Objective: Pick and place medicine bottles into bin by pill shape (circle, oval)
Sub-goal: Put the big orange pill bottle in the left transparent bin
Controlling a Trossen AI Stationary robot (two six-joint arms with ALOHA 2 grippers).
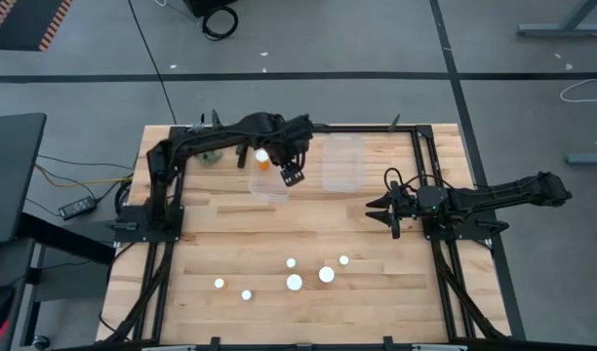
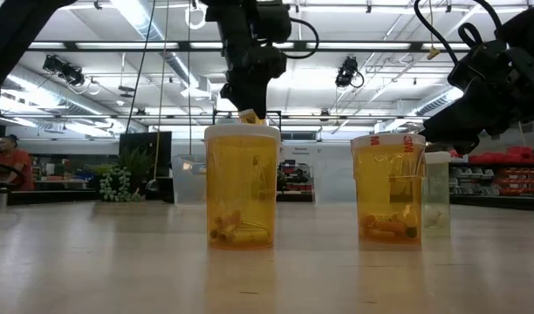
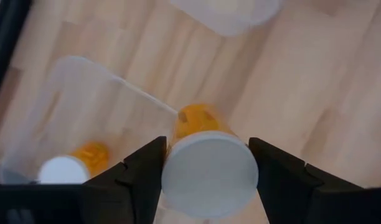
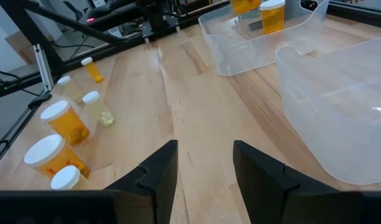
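Over the left bin, the left tool pinches an orange bottle, seemingly clear.

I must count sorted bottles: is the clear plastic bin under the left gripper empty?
No. The clear plastic bin already holds one orange white-capped bottle. The left gripper holds another above it.

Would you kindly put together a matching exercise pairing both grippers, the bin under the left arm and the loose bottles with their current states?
Things:
1. left gripper
2. right gripper
3. left bin
4. six loose bottles

States:
A. open above the bare table
B. standing on the table, outside any bin
C. shut on an orange bottle
D. holds one capped bottle

Pairs: 1-C, 2-A, 3-D, 4-B
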